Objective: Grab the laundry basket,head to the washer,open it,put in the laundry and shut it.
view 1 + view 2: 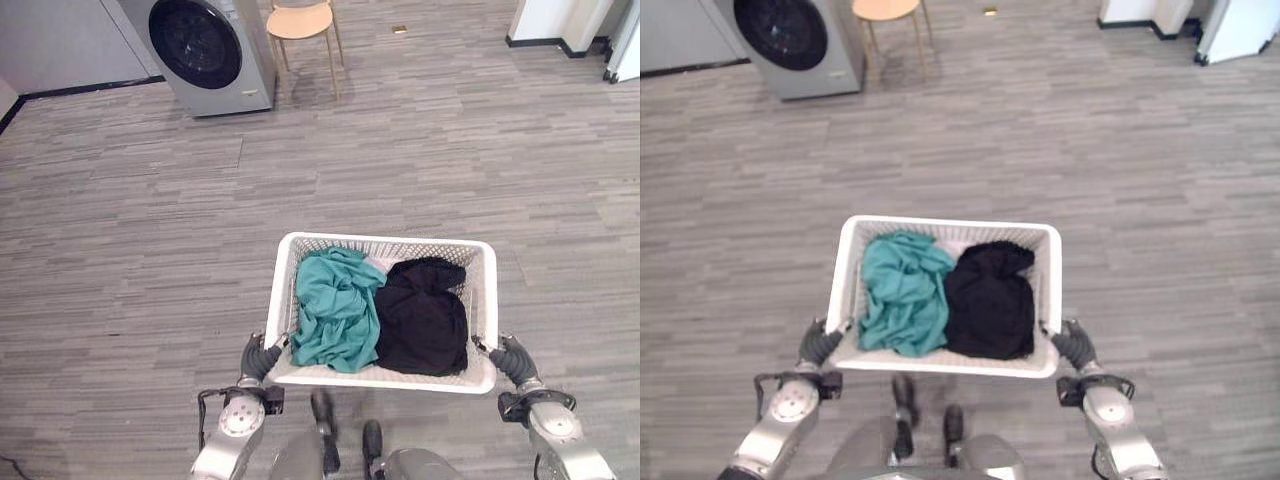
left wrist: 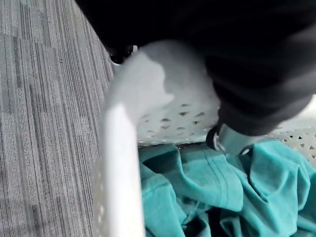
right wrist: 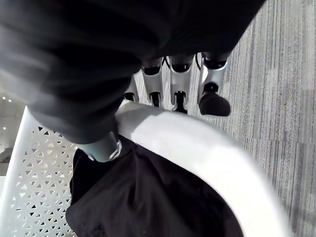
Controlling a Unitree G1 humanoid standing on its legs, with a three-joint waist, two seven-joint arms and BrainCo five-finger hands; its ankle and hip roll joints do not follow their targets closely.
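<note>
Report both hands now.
Left hand: shut on the laundry basket rim at its left end.
Right hand: shut on the rim at its right end.

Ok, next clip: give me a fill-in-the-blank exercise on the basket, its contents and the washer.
1. The white laundry basket is held by ____ hands, the left hand and right hand at opposite near corners.
2. Beside the black garment lies a ____ one, toward the robot's left.
3. The washer door is ____.
4. A ____ stands next to the washer.

Missing words: both; teal; closed; wooden chair
</note>
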